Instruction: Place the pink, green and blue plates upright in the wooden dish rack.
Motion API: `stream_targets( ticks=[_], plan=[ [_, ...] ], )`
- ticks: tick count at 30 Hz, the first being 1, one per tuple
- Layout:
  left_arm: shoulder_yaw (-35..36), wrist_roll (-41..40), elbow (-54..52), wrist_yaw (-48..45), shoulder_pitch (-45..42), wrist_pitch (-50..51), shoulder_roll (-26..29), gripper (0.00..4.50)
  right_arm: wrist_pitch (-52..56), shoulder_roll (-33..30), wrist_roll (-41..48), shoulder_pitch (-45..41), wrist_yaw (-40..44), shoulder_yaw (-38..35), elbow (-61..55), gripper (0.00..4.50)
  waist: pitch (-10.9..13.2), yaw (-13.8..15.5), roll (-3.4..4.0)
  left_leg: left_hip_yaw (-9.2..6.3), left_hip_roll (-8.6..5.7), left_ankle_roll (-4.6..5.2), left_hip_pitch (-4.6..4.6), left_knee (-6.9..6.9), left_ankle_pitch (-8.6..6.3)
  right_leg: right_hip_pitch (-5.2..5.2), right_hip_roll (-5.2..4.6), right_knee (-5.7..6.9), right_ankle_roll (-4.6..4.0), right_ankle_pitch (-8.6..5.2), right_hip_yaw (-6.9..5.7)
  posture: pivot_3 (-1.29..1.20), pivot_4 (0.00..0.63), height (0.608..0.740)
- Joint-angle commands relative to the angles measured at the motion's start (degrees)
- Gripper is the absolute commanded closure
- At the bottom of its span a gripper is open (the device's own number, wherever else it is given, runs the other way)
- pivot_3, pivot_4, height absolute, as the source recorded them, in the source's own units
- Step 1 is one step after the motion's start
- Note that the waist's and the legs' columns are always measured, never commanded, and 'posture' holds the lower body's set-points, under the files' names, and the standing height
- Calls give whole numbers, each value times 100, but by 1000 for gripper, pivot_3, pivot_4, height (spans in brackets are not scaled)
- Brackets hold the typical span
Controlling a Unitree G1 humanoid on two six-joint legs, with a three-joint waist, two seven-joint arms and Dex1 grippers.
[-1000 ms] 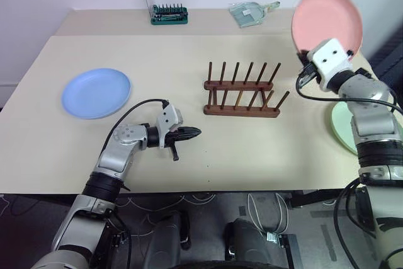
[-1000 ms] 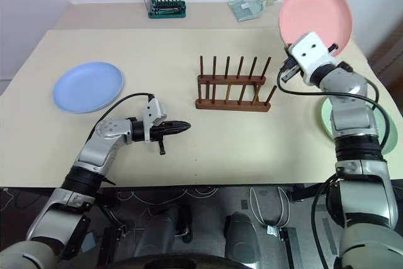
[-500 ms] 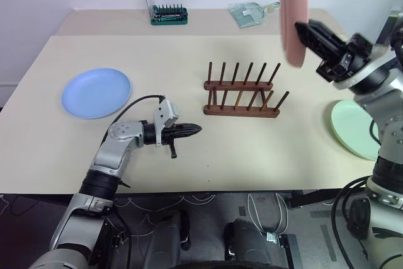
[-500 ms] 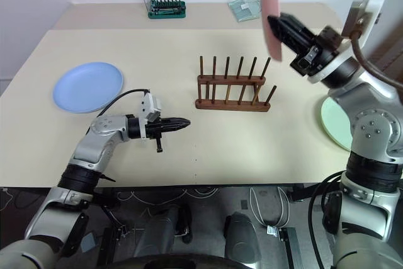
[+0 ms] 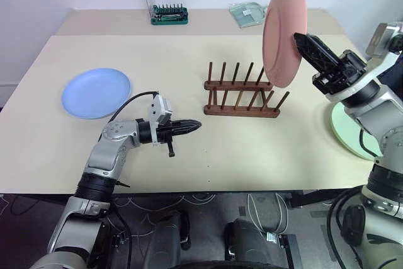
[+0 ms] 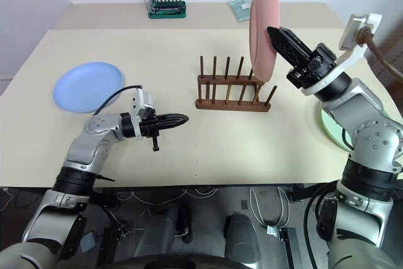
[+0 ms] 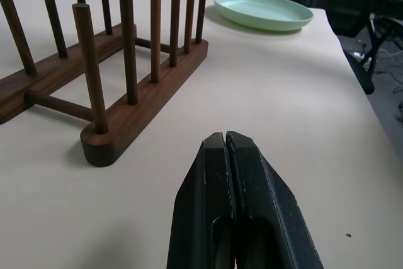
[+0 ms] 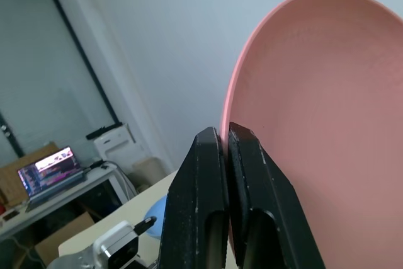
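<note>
While the right gripper [image 5: 301,43] clamps the rim of the pink plate [image 5: 283,29], the plate stands on edge in the air above the right end of the wooden dish rack [image 5: 242,91], clear of its pegs. Rack sits mid-table. Blue plate [image 5: 96,92] lies flat near the left edge; green plate [image 5: 352,129] at the right edge. Left gripper [image 5: 194,126], fingers together and empty, hovers over bare tabletop between blue plate and rack.
</note>
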Motion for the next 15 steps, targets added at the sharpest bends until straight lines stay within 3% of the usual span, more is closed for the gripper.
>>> stream_targets(
  ticks=[1, 15],
  plan=[
    [149, -160, -232, -29, 3, -75, 12, 4500, -166, 27, 82, -26, -35, -228, 58, 4452, 0, 0, 0, 0, 0, -1, 0, 0, 0, 0, 0, 0, 0, 0, 0, 0, 150, 736],
    [283, -246, -191, 105, -55, -331, -126, 4500, -299, 45, -45, 139, -47, -229, 425, 4452, 0, -2, 0, 0, 1, 0, 0, -1, 0, 0, 0, 0, 0, 0, 0, 0, 150, 736]
  ],
)
